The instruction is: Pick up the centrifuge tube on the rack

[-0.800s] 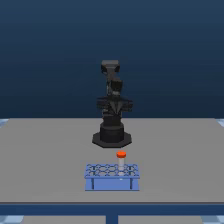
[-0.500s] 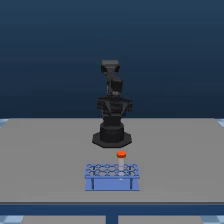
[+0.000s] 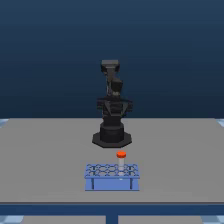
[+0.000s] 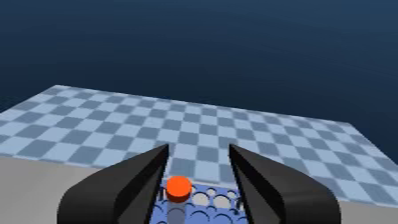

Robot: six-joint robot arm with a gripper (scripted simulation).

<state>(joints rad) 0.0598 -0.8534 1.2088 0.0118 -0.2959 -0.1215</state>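
Note:
The light-blue rack [image 3: 112, 183] stands on the grey table in front of the arm's base. The centrifuge tube stands upright in a hole at the rack's back edge, its orange-red cap [image 3: 121, 155] rising above the top. In the wrist view the tube's cap [image 4: 179, 187] shows over the rack [image 4: 220, 204], framed by the two dark fingers [image 4: 133, 180]. My gripper [image 4: 198, 146] is open, holds nothing, and is well above and apart from the tube. In the exterior view the dark arm [image 3: 111, 100] stands folded upright behind the rack.
The arm's black base [image 3: 111, 138] sits just behind the rack on the grey table [image 3: 45, 160]. A blue-and-white checkered floor [image 4: 178, 125] lies beyond the table's edge in the wrist view.

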